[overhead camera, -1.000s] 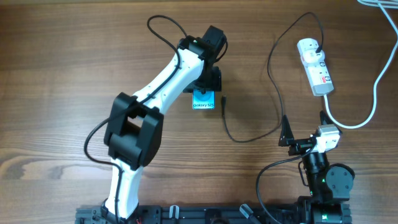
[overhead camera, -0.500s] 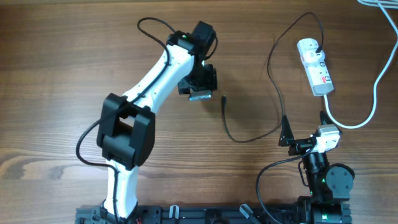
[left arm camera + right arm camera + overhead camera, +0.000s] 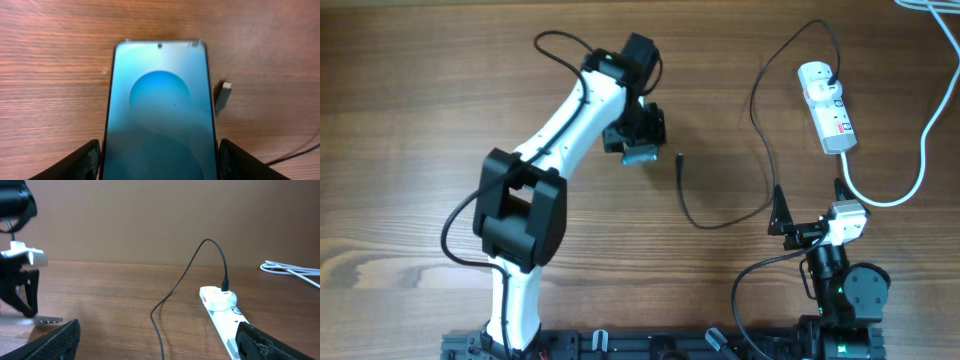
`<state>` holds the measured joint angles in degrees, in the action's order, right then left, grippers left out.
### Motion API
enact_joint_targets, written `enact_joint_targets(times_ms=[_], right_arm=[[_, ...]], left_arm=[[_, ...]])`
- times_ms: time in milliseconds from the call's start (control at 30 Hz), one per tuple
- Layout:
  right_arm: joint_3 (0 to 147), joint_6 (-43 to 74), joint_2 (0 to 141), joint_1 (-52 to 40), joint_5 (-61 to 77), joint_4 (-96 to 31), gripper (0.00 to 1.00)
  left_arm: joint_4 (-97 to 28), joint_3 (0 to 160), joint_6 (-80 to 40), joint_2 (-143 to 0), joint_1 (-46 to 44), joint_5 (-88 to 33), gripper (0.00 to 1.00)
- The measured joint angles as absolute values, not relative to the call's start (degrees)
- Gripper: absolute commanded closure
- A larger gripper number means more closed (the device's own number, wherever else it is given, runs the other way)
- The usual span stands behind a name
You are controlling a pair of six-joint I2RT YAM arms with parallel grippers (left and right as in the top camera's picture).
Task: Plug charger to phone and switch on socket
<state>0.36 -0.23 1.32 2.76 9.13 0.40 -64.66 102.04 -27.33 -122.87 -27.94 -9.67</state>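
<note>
Nearest my base, the right gripper (image 3: 809, 205) sits parked, its jaws spread wide with nothing between them. Just ahead of it the charger (image 3: 700, 222), a thin black cable, loops across the wooden table (image 3: 420, 100). Its plug tip (image 3: 224, 93) lies free just beside one long edge of the phone (image 3: 160, 100), not touching it.

The left gripper (image 3: 160, 162) is clamped on that phone, a finger (image 3: 75, 162) against each long edge. The teal screen faces up and the camera hole (image 3: 160, 45) is at the far end.

Farthest off, the socket (image 3: 827, 105) lies with the cable's other end in its white adapter (image 3: 817, 75). I cannot tell how its red switches (image 3: 840, 125) are set.

My judgement is that the port is at the phone's near end, sticking out from under the gripper. I should hold the phone flat and steady and turn that end toward the plug tip. Then I would bring the right gripper in low to pinch the tip just behind its end, square to the port.
</note>
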Motion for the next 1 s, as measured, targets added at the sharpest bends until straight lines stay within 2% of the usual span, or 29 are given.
enact_joint_targets(times_ms=[400, 567, 800, 900, 1000], right_arm=[[0.36, -0.23, 1.32, 2.76, 9.13, 0.4, 0.0], [0.36, -0.23, 1.32, 2.76, 9.13, 0.4, 0.0], [0.36, -0.23, 1.32, 2.76, 9.13, 0.4, 0.0], [0.36, -0.25, 1.32, 2.76, 9.13, 0.4, 0.0], [0.36, -0.23, 1.32, 2.76, 9.13, 0.4, 0.0]], left_arm=[[-53.1, 89.95, -27.33, -122.63, -32.18, -7.44, 0.28], [-50.35, 88.95, -27.55, -122.04, -32.25, -4.95, 0.04], [-48.25, 87.18, -28.01, -121.99, -32.21, -2.79, 0.03], [-48.21, 86.94, -28.38, -121.91, -32.21, -1.85, 0.08], [-48.38, 86.83, -28.69, -121.91, -32.27, -1.26, 0.09]])
